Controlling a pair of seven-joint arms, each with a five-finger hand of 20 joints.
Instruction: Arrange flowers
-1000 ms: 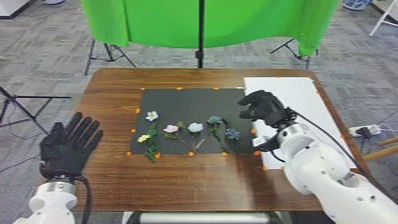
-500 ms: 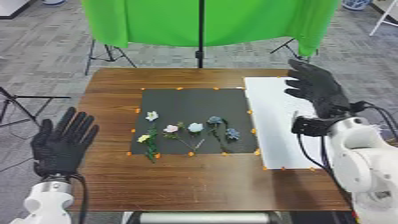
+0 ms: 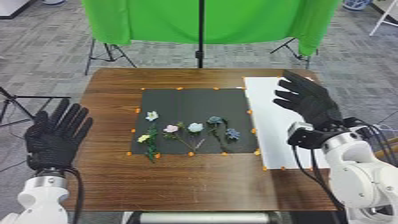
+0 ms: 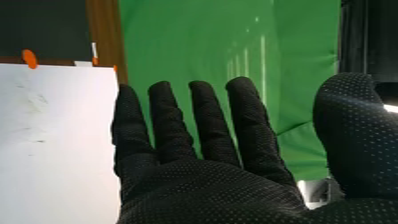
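My left hand (image 3: 53, 142) hangs beside the counter (image 3: 178, 190), fingers straight and apart, presumably leaving the work to my right. The flowers (image 3: 195, 127) lie in a row on the black mat (image 3: 191, 102), stems mostly towards me, I'd judge to compose them flat. My right hand (image 3: 313, 104), empty, fingers spread, is over the white sheet (image 3: 274, 120), how high I can't tell.

Bright light, pale streaks of glare on the green cloth (image 4: 195, 55).
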